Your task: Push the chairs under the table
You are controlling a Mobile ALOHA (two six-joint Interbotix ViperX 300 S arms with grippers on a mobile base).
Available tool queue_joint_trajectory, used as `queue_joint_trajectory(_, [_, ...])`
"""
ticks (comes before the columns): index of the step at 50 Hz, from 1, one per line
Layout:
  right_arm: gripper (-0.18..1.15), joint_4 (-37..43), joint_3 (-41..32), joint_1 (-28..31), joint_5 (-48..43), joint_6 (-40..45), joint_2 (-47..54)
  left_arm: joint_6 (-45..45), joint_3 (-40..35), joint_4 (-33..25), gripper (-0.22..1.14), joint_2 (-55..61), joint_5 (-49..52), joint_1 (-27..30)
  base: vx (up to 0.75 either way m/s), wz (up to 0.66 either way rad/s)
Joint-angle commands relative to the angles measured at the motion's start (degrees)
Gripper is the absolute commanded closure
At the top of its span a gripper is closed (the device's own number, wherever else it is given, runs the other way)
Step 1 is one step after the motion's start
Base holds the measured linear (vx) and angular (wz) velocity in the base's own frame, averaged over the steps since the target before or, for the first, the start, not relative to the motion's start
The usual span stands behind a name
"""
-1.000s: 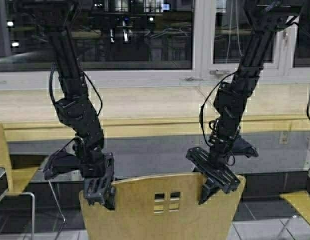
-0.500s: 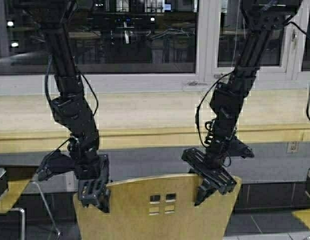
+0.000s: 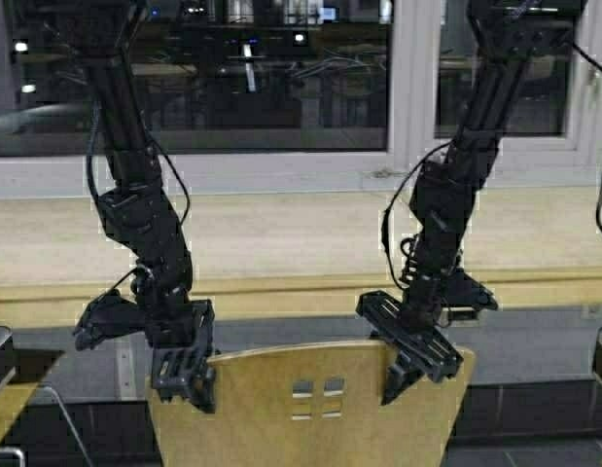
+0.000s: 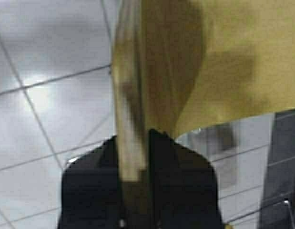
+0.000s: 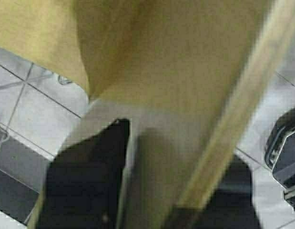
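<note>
Plywood chair (image 3: 310, 409) stands near, centred before the table (image 3: 281, 233), backrest top pinched at its left corner by the left gripper (image 3: 187, 375) and at its right corner by the right gripper (image 3: 409, 358). Stiff and probably light, it should slide evenly if pushed from both corners.

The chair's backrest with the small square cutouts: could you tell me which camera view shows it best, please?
The high view: the chair shows its curved backrest top and cutouts, with the left gripper and right gripper at its upper corners. The left wrist view shows only the backrest edge between the fingers; the right wrist view shows a close tan panel.
</note>
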Motion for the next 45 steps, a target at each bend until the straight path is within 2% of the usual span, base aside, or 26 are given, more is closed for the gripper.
queue_joint_trajectory(1, [0.93, -1.4, 0.4, 0.7, -0.5, -5.7, 0.5, 3.5, -0.2, 0.9, 0.89, -3.4, -1.2, 2.4, 0.26, 0.08])
queue_joint_trajectory(13, [0.93, -1.3, 0.7, 0.9, -0.3, -5.9, -0.1, 3.6, 2.5, 0.9, 0.89, -4.9, -1.6, 2.5, 0.24, 0.04])
queue_joint_trajectory(45, [0.93, -1.4, 2.4, 2.5, -0.7, -6.2, -1.1, 5.8, 1.4, 0.9, 0.89, -4.9, -2.3, 2.5, 0.2, -0.04])
